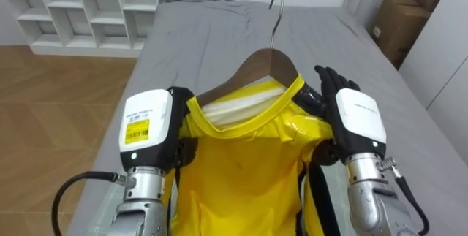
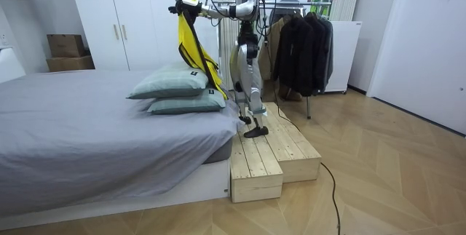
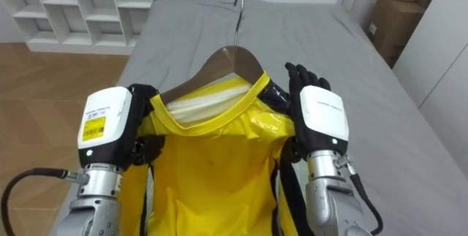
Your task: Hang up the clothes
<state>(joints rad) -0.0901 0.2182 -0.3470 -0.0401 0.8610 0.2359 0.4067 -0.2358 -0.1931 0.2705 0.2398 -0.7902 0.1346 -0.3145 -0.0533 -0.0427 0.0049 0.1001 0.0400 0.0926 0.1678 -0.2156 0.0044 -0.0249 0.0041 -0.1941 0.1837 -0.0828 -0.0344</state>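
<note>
A yellow shirt [image 1: 241, 170] with black side stripes hangs on a wooden hanger [image 1: 267, 64], whose metal hook [image 1: 275, 6] points up. I hold it in the air over the grey bed [image 1: 219, 31], between both hands. My left hand [image 1: 150, 130] is curled round the shirt's left shoulder. My right hand [image 1: 355, 119] is at the right shoulder, fingers straight up and thumb low under the shirt's shoulder. In the room view I stand on a wooden platform [image 2: 266, 151] beside the bed, arms raised, and the shirt [image 2: 191, 46] dangles above the pillows.
Two grey-green pillows [image 2: 175, 89] lie on the bed below the shirt. A clothes rack [image 2: 298, 42] with dark jackets stands behind me. White cubby shelves [image 1: 80, 9] stand at far left and cardboard boxes [image 1: 402, 17] at far right.
</note>
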